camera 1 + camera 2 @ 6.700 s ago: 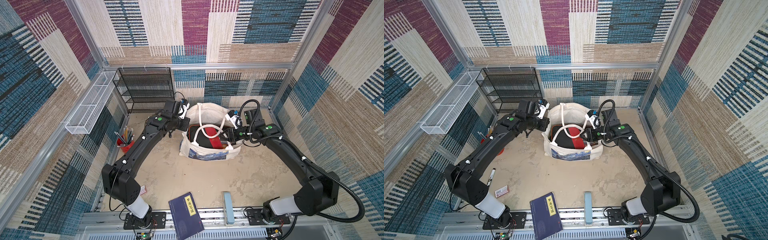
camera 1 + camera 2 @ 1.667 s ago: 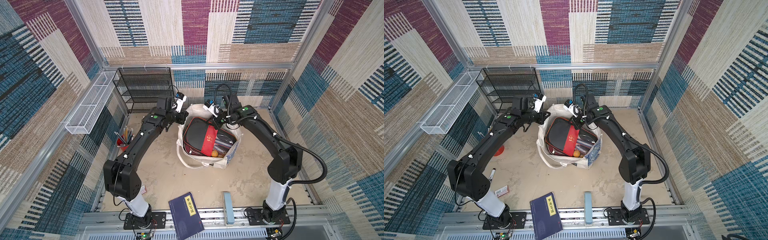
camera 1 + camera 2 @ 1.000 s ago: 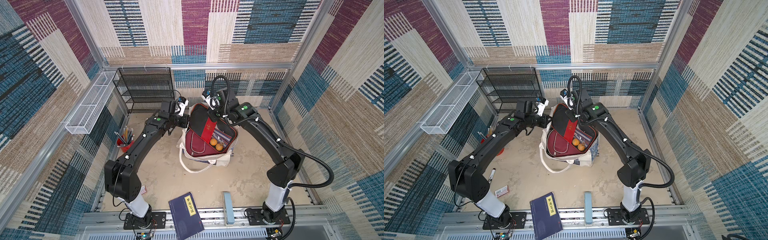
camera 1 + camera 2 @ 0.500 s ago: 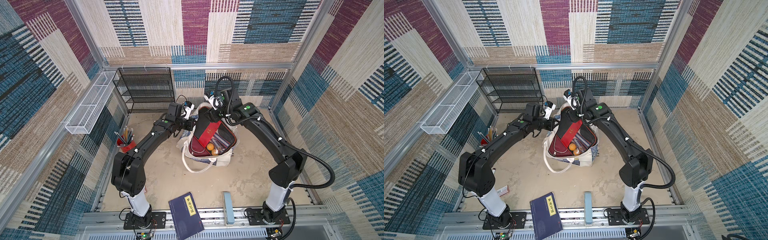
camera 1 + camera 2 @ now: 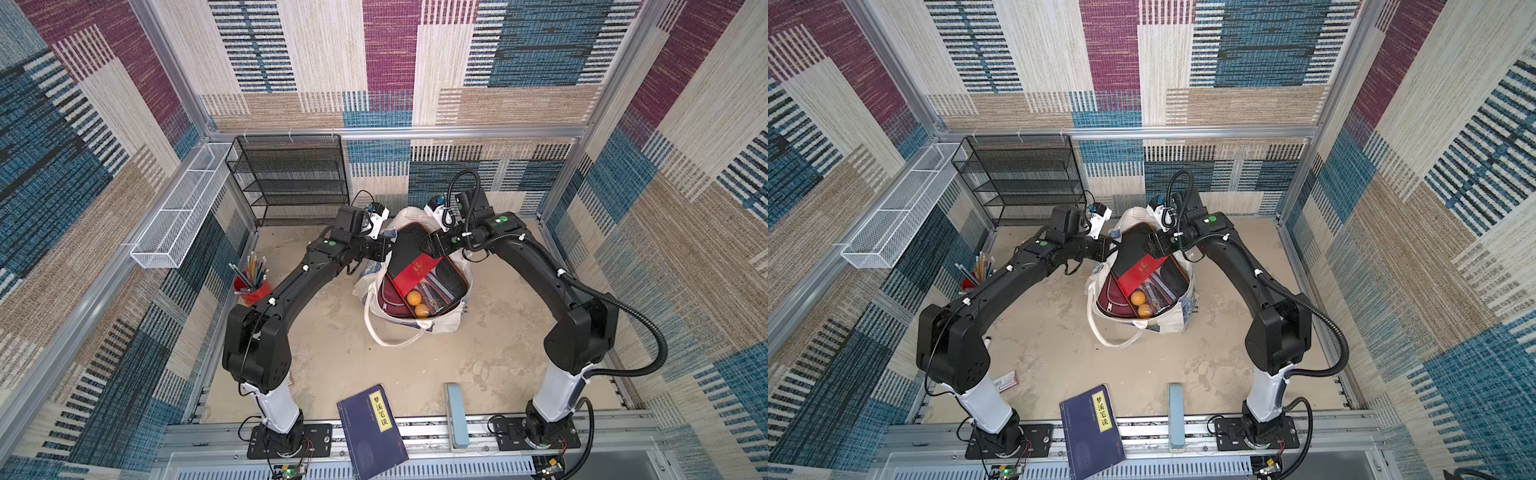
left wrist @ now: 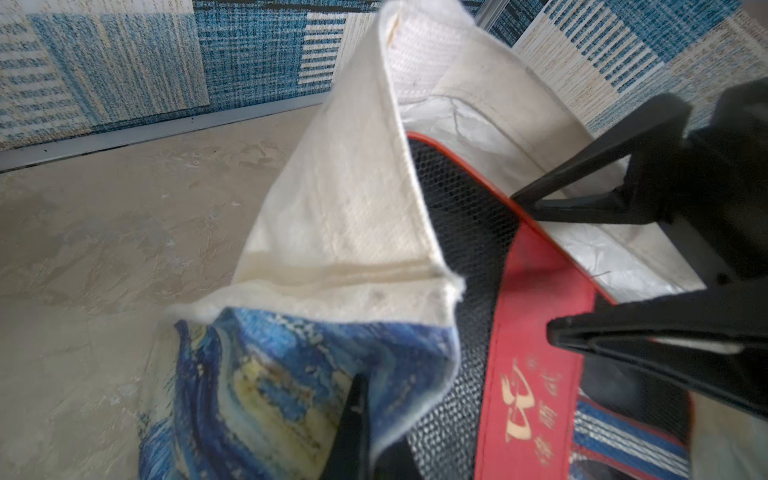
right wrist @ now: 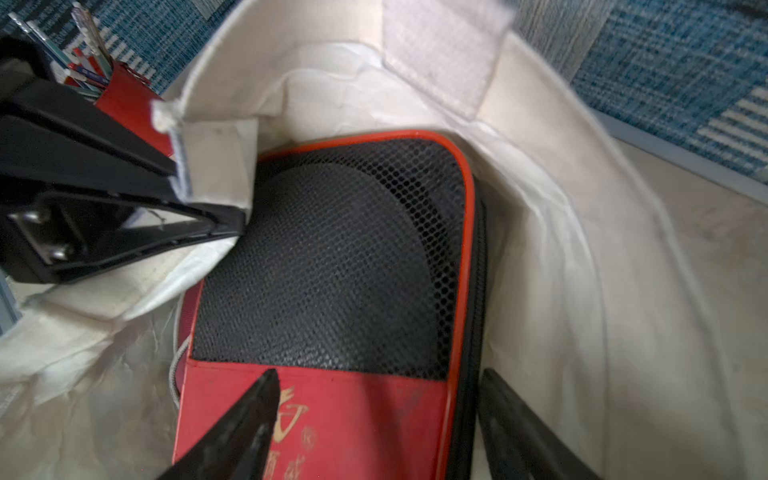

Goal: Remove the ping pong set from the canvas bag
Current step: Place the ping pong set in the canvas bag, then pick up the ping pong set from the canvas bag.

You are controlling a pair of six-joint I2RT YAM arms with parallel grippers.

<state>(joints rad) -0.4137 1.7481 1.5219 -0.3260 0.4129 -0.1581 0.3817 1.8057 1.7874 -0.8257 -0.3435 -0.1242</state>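
Observation:
The cream canvas bag (image 5: 446,324) (image 5: 1167,322) sits mid-floor, mouth open toward the cameras. A black-and-red rectangular case (image 5: 415,266) (image 5: 1138,266) of the ping pong set juts out of it, showing two orange balls (image 5: 414,297). A maroon paddle case (image 5: 388,297) lies beneath it. My left gripper (image 5: 388,249) (image 6: 370,449) is shut on the bag's printed rim (image 6: 353,187). My right gripper (image 5: 428,245) (image 7: 378,382) is open at the case's upper end. One finger lies over the red band and the other runs beside the case's edge (image 7: 332,257).
A dark blue book (image 5: 374,432) and a light blue bar (image 5: 455,415) lie at the front edge. A red pencil cup (image 5: 251,284) stands left of the bag. A black mesh shelf (image 5: 291,178) and a white wire basket (image 5: 183,203) line the back left.
My right gripper has opened and let go of the black-and-red case, which has sunk lower into the bag. My left gripper has shifted right with the rim still in it.

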